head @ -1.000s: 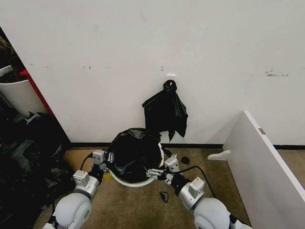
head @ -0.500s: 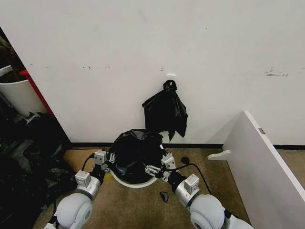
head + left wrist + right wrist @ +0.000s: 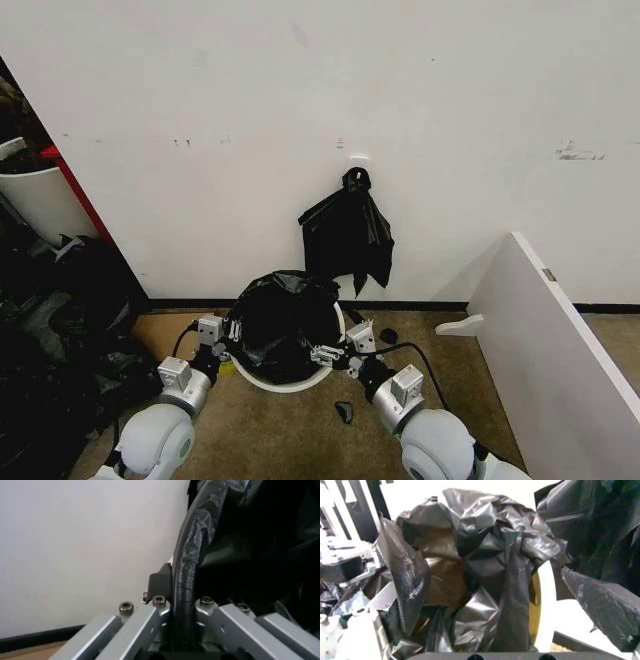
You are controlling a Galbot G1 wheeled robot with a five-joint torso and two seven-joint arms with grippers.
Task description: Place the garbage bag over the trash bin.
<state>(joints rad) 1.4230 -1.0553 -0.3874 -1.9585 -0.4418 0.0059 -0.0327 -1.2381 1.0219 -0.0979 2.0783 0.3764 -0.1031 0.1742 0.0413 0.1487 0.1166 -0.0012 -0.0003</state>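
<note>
**Both grippers at the rim of the bagged trash bin**

In the left wrist view the fingers (image 3: pixel 187 570) of the left gripper (image 3: pixel 226 338) are seen pressed together, with the garbage bag (image 3: pixel 283 322) lying against them; whether film is pinched between them cannot be told. The right gripper (image 3: pixel 327 354) is set at the opposite rim, its fingers (image 3: pixel 407 573) spread apart with crinkled film bulging between them. The bag is bunched in and over the mouth of the trash bin (image 3: pixel 285 382), which stands on the floor close to the wall. A dark clutter heap (image 3: pixel 60 330) crowds the left side; a white board (image 3: pixel 560 350) borders the right, bare floor between.
</note>
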